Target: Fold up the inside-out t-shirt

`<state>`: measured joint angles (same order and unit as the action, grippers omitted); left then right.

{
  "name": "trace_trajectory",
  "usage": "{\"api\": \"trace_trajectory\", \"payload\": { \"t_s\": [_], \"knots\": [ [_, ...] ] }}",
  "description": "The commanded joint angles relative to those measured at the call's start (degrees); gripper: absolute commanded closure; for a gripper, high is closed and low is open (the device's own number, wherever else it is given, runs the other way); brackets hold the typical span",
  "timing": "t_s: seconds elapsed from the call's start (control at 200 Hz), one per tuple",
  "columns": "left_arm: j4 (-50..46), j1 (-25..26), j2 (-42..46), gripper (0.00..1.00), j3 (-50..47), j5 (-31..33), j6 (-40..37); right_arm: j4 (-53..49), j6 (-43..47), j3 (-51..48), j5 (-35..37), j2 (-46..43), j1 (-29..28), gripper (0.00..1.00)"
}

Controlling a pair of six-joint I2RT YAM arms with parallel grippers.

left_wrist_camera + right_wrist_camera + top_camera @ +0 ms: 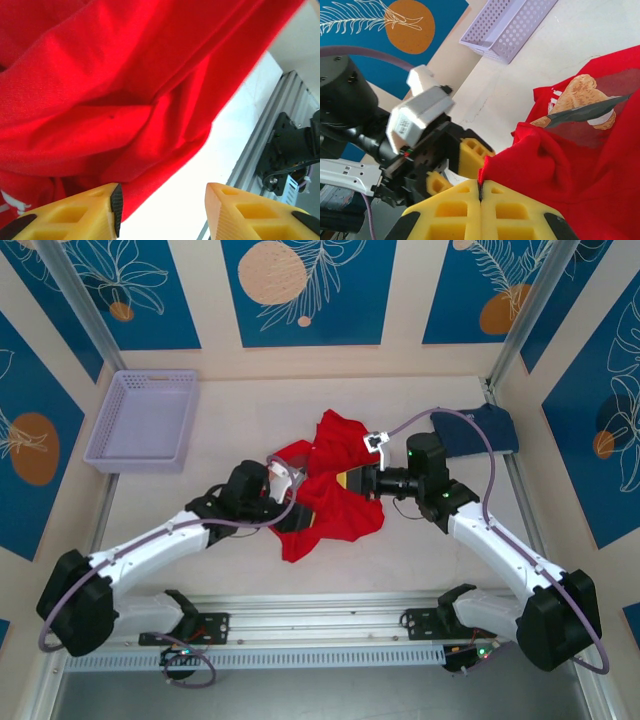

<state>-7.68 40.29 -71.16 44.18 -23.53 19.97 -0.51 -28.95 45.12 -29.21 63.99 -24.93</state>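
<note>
The inside-out t-shirt [335, 465] is a bright red crumpled heap in the middle of the table. A faded bear print [580, 97] shows on it. My right gripper [481, 189] is shut on a raised fold of the red cloth [560, 165], and it reaches into the heap from the right [345, 484]. My left gripper [162, 207] stands open, with the cloth's hem [150, 150] hanging just beside its left pad and white table showing in the gap. It sits at the heap's left side [305, 508], close to the right gripper's tips.
A lavender plastic basket [145, 420] stands at the back left. A navy blue t-shirt [485, 428] lies at the back right. An aluminium rail [320, 615] with the arm mounts [285, 150] runs along the near edge. Patterned walls enclose the table.
</note>
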Motion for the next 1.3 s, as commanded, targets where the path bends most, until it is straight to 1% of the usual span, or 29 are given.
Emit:
{"api": "trace_trajectory", "payload": {
  "t_s": [0.0, 0.045, 0.085, 0.125, 0.185, 0.235, 0.29, 0.375, 0.47, 0.585, 0.625, 0.655, 0.755, 0.875, 0.95, 1.035, 1.21, 1.295],
  "knots": [
    [3.6, 0.1, -4.4, 0.53, 3.7, 0.5, -1.3, 0.6, -0.8, 0.3, -1.4, -0.3, 0.2, 1.00],
    [4.0, 0.3, -6.3, 0.53, 5.0, -0.2, -1.9, 0.4, -0.8, 0.4, -1.0, -0.5, 0.2, 1.00],
    [4.7, 0.5, -7.8, 0.56, 5.8, -2.1, -2.1, 0.1, -0.8, 0.4, -0.4, -0.7, 0.3, 1.00],
    [5.9, 1.1, -8.6, 0.62, 5.9, -4.3, -2.2, -0.1, -1.1, 0.6, 0.4, -1.0, 0.4, 1.00],
    [8.4, 2.8, -8.4, 0.74, 4.6, -7.1, -2.9, -0.3, -2.2, 0.9, 2.1, -1.0, 0.7, 1.00],
    [9.8, 4.4, -7.5, 0.84, 3.1, -8.2, -4.2, -0.1, -3.6, 1.2, 3.4, -0.6, 1.0, 1.00],
    [10.0, 6.2, -6.5, 0.91, 1.5, -8.5, -6.1, 0.0, -5.6, 1.6, 4.0, 0.3, 1.5, 1.00],
    [9.2, 7.7, -4.9, 0.96, -0.9, -7.7, -9.1, -0.2, -7.5, 2.2, 2.9, 1.7, 2.5, 1.00],
    [8.9, 8.6, -2.9, 0.97, -4.0, -5.3, -11.5, -2.4, -7.2, 2.5, 3.0, 1.4, 4.0, 1.00],
    [10.5, 9.2, -0.7, 0.93, -7.8, -2.0, -12.1, -5.2, -5.9, 2.4, 2.6, 0.7, 5.7, 1.00],
    [11.1, 9.3, 0.1, 0.86, -8.8, -0.6, -12.1, -6.4, -5.0, 2.3, 2.4, 0.5, 6.1, 1.00],
    [11.4, 9.2, 0.8, 0.80, -9.5, 0.7, -11.9, -7.2, -4.1, 2.0, 2.2, 0.4, 6.2, 1.00],
    [10.9, 9.3, 3.0, 0.66, -10.6, 5.6, -11.8, -9.9, -1.1, 1.2, 1.8, -0.3, 6.4, 1.00],
    [10.2, 9.2, 7.1, 0.57, -10.8, 10.6, -11.5, -11.6, 1.4, 0.0, 0.5, -1.2, 6.4, 1.00],
    [9.8, 9.1, 8.5, 0.54, -10.1, 14.3, -10.6, -12.0, 1.8, -0.5, 0.4, -1.7, 6.4, 1.00],
    [7.9, 9.1, 6.7, 0.51, -6.7, 14.3, -10.7, -11.3, 1.6, -0.9, 0.0, -2.0, 6.4, 1.00],
    [8.2, 9.3, -2.3, 0.49, 1.0, 10.0, -9.8, -9.4, 0.9, -0.9, -0.6, -1.7, 6.3, 1.00],
    [8.6, 9.3, -6.5, 0.49, 4.6, 10.7, -9.0, -9.2, 0.7, -0.9, -0.8, -1.6, 6.3, 1.00]
  ]
}}
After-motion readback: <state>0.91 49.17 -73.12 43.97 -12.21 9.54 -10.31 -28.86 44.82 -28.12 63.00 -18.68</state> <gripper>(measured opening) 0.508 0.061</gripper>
